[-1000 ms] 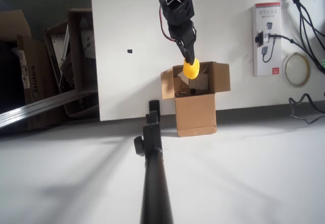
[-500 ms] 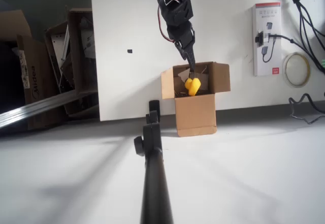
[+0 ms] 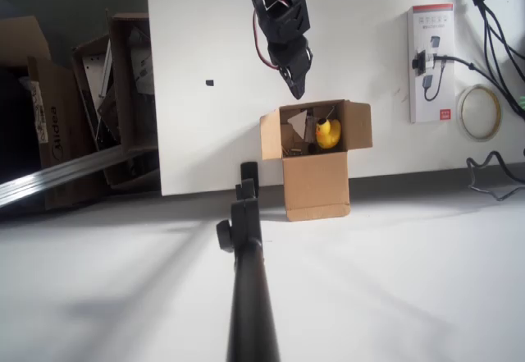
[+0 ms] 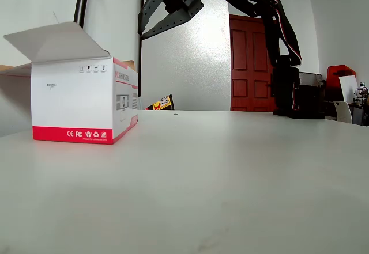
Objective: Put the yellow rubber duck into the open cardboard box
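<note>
White table (image 3: 205,34) fills the upper middle of the overhead view, with a pale floor below it. On the table's lower edge, at centre frame, stands the brown box (image 3: 315,183), its flaps spread. At right lie a red-and-white carton (image 3: 431,66), which looms at left in the fixed view (image 4: 81,101), and a tape roll (image 3: 479,112).

Black arm (image 3: 275,5) reaches down from the top edge of the overhead view; in the fixed view it arches from its base at right to the upper left (image 4: 277,41).

Its claw (image 3: 296,89) now hangs empty just above the box's far rim, jaws spread apart in the fixed view (image 4: 151,21). Half a second ago its tips were above the box, and a second ago they held the duck over the opening.

Yellow duck (image 3: 326,133) now sits inside the box, toward its right side, free of the claw, where before it hung at the fingertips nearer the middle.
</note>
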{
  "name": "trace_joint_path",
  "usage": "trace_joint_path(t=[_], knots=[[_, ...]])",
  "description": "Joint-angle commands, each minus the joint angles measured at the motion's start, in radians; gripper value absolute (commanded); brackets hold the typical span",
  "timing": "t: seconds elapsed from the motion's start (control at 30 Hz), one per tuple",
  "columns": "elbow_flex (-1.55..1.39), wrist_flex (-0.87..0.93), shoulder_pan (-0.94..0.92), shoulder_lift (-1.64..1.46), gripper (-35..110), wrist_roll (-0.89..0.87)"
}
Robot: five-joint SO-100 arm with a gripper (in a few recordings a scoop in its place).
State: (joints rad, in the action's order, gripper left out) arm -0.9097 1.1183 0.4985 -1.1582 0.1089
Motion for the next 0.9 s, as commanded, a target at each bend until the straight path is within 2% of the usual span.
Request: trace_joint_path(t=[0.0, 0.53, 0.87], knots=[[0.048, 0.006, -0.009, -0.034, -1, 0.008], [0.049, 0.146, -0.044, -0.239, -1, 0.049], [0.038, 0.331, -0.173, -0.454, 0, 0.081]])
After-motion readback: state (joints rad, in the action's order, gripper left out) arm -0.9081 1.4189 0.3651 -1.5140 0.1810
